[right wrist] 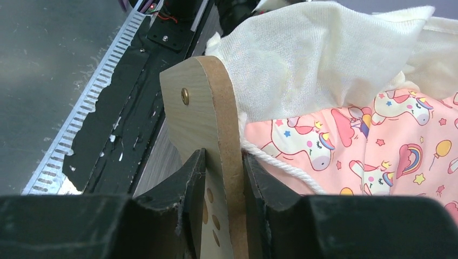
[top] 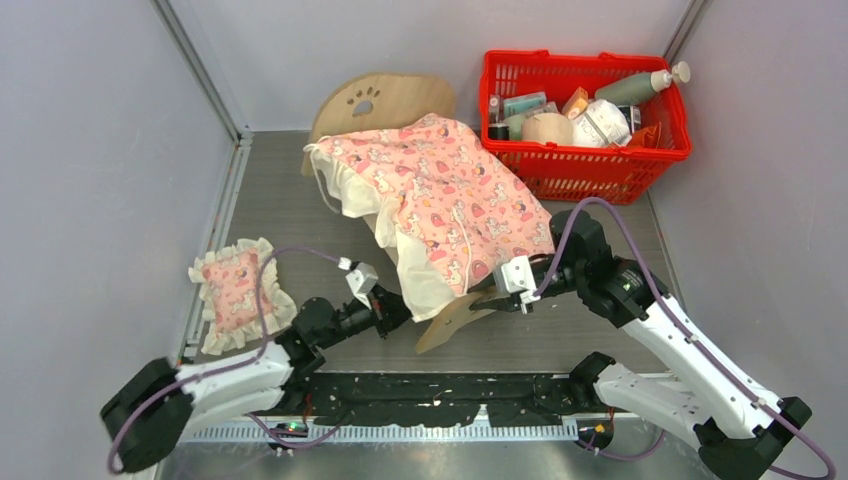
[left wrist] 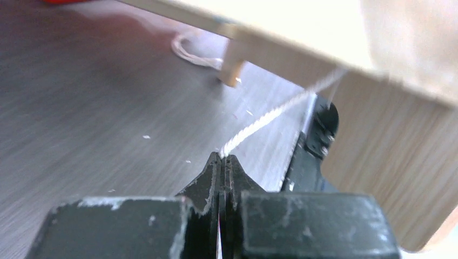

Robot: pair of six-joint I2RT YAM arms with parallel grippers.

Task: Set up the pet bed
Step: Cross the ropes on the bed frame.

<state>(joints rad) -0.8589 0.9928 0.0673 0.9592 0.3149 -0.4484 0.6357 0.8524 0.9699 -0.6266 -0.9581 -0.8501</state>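
I see right gripper (right wrist: 221, 162) clamped on pet bed (top: 385, 100) at its plywood end board. Board stands upright between both fingers. Rest of bed stretches ahead of that gripper, draped in pink blanket (top: 450, 200). Left gripper (left wrist: 222, 159) pinched together on white cord (left wrist: 270, 116). Cord runs up ahead toward bed frame, which sits just above and right of this gripper. Pillow (top: 232, 290) lies on counter (top: 280, 200), left of left gripper. Red basket (top: 590, 170) stands well beyond right gripper.
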